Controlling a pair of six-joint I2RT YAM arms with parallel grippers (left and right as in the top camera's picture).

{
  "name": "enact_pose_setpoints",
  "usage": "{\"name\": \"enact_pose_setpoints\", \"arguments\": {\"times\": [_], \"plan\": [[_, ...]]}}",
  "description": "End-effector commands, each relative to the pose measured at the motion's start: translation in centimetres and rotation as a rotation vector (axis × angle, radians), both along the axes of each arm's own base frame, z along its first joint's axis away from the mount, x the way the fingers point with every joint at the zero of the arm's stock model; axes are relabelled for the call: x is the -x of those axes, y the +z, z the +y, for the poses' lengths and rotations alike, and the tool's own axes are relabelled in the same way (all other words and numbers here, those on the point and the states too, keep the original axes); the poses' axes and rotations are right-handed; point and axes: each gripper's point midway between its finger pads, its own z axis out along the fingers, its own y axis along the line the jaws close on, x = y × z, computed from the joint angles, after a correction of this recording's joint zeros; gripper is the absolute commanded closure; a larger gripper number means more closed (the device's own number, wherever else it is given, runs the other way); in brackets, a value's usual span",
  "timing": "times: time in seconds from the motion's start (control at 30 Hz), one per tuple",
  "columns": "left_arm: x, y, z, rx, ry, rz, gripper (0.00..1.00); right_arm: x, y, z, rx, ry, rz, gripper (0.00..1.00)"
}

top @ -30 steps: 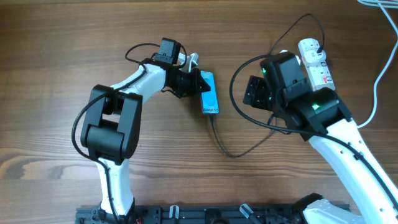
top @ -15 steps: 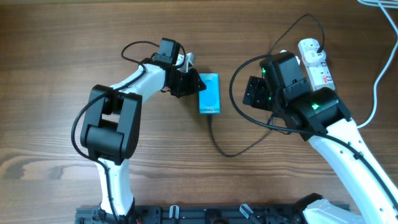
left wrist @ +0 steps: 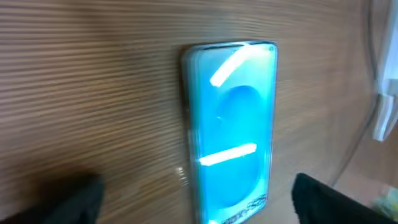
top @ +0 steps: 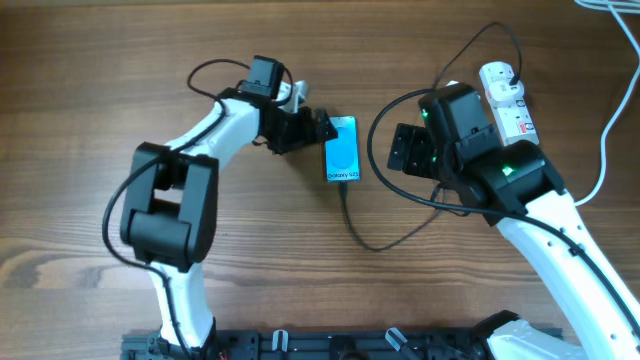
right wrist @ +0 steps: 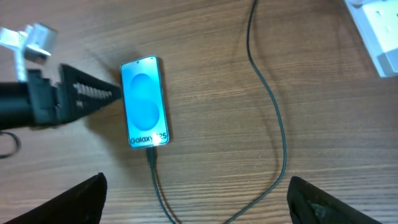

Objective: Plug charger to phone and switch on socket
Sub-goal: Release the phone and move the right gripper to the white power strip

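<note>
Nearest edge: left arm (top: 165, 210) and right arm (top: 555, 235) reach out over the wood table (top: 70, 70). Next out, the charger (top: 372, 246), a thin black cable, lies in a loose loop on the table between the arms. One end runs to the near short end of the phone (top: 342, 150), where its plug tip meets the edge and looks seated in the port, clearest in the right wrist view. Phone lies flat, screen up, teal-lit, "Galaxy S25" text at the near end, roughly mid-table between the two grippers. Left gripper (top: 312, 132) sits low at the phone's left long side, jaws spread wide, gripping nothing. Left wrist view shows its dark fingertips (left wrist: 65, 199) far apart at the bottom corners, phone on the table between and ahead of them. Right wrist view shows one serrated finger just beside the phone's left edge; touching or not, cannot tell. Right gripper (right wrist: 199, 200) hangs above the table to the right of the phone, apart from it, jaws also wide and empty, cable on the table below. Farthest, at the far right, the socket (top: 508, 98), a white strip with red-marked switches, lies partly behind the right arm's wrist. A white plug (top: 497, 72) sits at its far end and the charger arcs back to it. Switch position unreadable. White cord (top: 608, 110) trails along the right edge.
</note>
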Motion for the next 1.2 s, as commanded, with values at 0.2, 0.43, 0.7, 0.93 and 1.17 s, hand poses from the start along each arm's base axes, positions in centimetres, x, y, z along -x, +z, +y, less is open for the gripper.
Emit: {"name": "enact_pose_setpoints", "arguments": {"times": [0.2, 0.43, 0.7, 0.93, 1.17], "plan": [[-0.3, 14.8, 6.2, -0.052, 0.077, -0.341, 0.0, -2.0, 4.1, -4.7, -0.12, 0.055, 0.015, 0.0], [4.6, 24.5, 9.8, -0.162, 0.174, -0.552, 0.0, -3.9, 3.4, -10.7, -0.101, -0.079, 0.051, 0.0], [10.3, 24.8, 11.6, -0.228, 0.184, -0.465, 0.0, -6.6, 3.5, -13.8, -0.025, -0.229, -0.027, 0.0], [11.2, 24.0, 11.7, -0.241, 0.176, -0.416, 0.0, -8.3, -1.0, -18.8, 0.036, -0.553, 0.061, 0.0], [11.2, 24.0, 11.7, -0.241, 0.176, -0.416, 0.0, -10.5, -4.4, -20.1, 0.043, -0.58, 0.098, 0.0]]}}
